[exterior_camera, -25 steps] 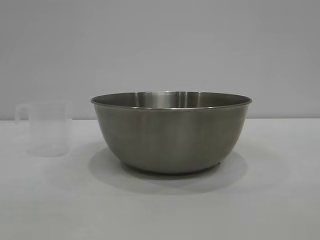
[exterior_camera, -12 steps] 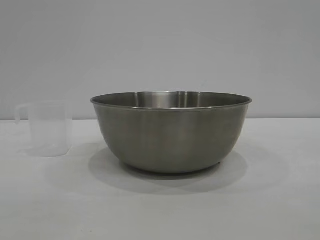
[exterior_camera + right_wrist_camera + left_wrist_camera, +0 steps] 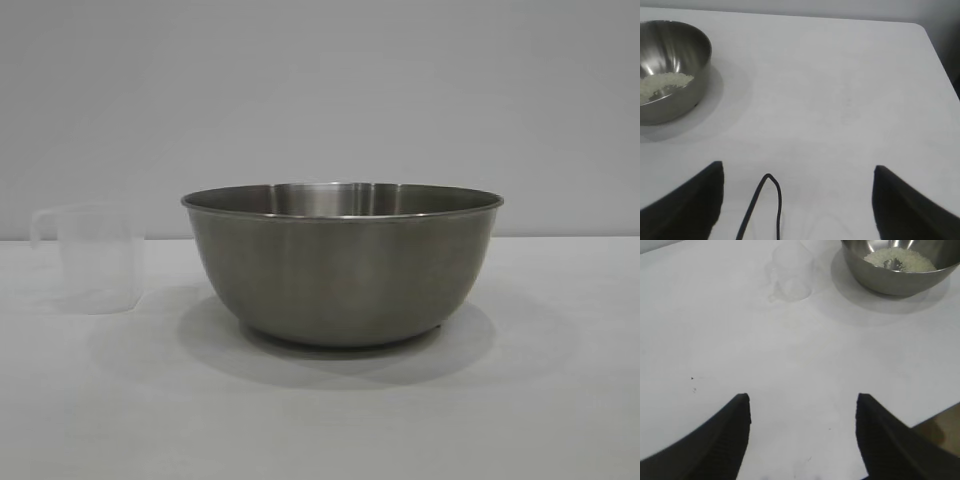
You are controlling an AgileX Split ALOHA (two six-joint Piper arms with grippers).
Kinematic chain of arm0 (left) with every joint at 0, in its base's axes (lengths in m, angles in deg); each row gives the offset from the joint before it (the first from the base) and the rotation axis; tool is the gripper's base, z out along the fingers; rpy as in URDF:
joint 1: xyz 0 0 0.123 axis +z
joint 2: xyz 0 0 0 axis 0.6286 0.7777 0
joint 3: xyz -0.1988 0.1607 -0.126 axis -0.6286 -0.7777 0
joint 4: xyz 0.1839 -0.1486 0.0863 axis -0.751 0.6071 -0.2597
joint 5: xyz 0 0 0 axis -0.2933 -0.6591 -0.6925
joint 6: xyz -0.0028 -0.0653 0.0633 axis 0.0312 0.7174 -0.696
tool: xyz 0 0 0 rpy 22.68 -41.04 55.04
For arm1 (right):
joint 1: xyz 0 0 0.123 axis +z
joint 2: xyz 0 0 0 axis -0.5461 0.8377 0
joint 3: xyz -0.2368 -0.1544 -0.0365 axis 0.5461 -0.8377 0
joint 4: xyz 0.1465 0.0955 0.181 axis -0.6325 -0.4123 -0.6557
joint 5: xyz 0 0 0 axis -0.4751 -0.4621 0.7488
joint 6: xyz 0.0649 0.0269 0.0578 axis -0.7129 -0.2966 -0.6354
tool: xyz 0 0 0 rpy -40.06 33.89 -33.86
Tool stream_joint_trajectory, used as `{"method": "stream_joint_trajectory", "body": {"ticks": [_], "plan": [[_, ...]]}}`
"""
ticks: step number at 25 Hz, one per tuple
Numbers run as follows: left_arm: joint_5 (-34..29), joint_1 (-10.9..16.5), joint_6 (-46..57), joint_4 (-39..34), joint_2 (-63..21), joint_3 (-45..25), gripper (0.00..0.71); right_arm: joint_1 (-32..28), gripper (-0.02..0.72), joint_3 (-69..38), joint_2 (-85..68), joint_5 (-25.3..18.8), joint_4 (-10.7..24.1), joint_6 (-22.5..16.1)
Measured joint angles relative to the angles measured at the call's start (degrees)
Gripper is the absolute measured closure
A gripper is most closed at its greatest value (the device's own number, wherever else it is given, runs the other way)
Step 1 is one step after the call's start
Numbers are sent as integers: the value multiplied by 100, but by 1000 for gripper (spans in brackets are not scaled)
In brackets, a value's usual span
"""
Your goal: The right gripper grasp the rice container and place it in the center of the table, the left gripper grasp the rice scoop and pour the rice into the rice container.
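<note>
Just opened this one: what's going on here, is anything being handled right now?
Nothing is being handled. The rice already lies inside the rice container, which stands on the table. The rice scoop stands upright beside it, apart, and looks empty. The left hand and the right hand are both open and hover low over bare table, away from both things. The pour looks done.

The rice container [image 3: 342, 265] stood on the table [image 3: 560, 400]. The rice scoop [image 3: 95, 258] stood upright on the table, left of the container and apart from it. The rice [image 3: 900, 260] lay inside the container.
</note>
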Motion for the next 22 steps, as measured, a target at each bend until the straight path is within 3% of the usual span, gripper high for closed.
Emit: {"method": "stream_joint_trajectory", "body": {"ticks": [2, 8, 11, 14, 22], "plan": [[0, 285, 0, 0, -21, 0, 255, 0, 182, 0, 0, 0, 0, 0], [0, 1611, 0, 0, -122, -4, 255, 0, 182, 0, 0, 0, 0, 0], [0, 2086, 0, 0, -241, -4, 255, 0, 182, 0, 0, 0, 0, 0], [0, 2240, 0, 0, -256, -13, 255, 0, 182, 0, 0, 0, 0, 0], [0, 2249, 0, 0, -259, -13, 255, 0, 182, 0, 0, 0, 0, 0]]}}
